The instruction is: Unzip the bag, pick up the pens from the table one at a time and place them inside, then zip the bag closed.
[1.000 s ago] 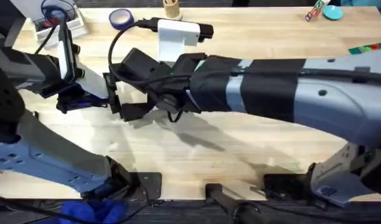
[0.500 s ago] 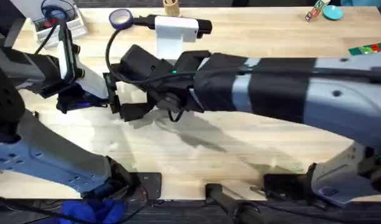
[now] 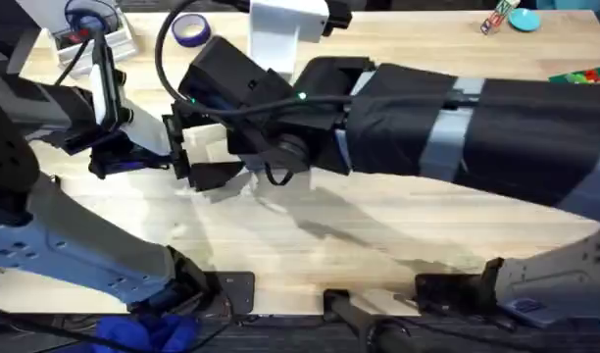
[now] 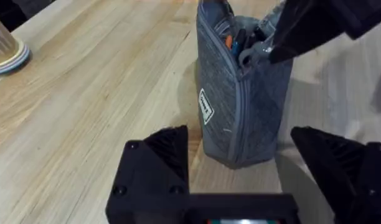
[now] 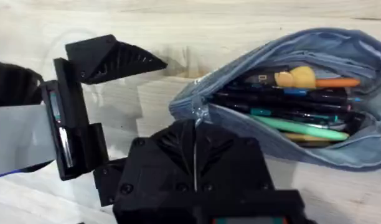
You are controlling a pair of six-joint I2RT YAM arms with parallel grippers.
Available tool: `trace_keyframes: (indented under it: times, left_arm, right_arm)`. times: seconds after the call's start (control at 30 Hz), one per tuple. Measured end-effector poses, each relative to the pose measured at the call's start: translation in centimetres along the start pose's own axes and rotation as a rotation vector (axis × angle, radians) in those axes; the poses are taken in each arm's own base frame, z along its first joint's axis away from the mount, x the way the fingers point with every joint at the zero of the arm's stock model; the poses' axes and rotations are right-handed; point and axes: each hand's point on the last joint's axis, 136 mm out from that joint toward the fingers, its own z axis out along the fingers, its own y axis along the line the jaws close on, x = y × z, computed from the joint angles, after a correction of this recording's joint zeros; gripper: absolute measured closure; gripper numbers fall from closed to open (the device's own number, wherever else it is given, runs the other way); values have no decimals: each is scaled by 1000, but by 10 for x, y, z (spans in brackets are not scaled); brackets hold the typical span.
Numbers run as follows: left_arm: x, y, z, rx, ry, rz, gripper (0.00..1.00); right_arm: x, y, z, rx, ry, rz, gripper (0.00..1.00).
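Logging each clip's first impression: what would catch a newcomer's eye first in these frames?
The bag stands out first: in the right wrist view its zipper gapes open and the pouch is packed with pens, dark, green and orange. The right end effector is shut at the zipper's end, seemingly on the pull. In the left wrist view the bag stands upright on the table, just ahead of the open left end effector.

The bag point(image 4: 240, 106) was grey-blue heathered fabric with a small white label. Inside the bag, the pens point(image 5: 290, 106) were black, teal, pale green and orange, one with a yellow end. The bench point(image 4: 84, 93) beneath the bag was light wood with plank grain. Both tools were black.
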Motion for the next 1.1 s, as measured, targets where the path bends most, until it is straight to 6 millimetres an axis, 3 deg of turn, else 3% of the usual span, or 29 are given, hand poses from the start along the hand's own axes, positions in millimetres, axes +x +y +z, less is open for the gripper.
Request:
trace_keyframes:
  times: [0.37, 1.1]
  left_arm:
    - [0, 0, 0, 0, 0, 0, 7]
    - [0, 0, 0, 0, 0, -1, 6]
  right_arm:
    - [-11, 4, -15, -32, -26, -9, 969]
    - [-11, 5, -15, -36, -30, -34, 971]
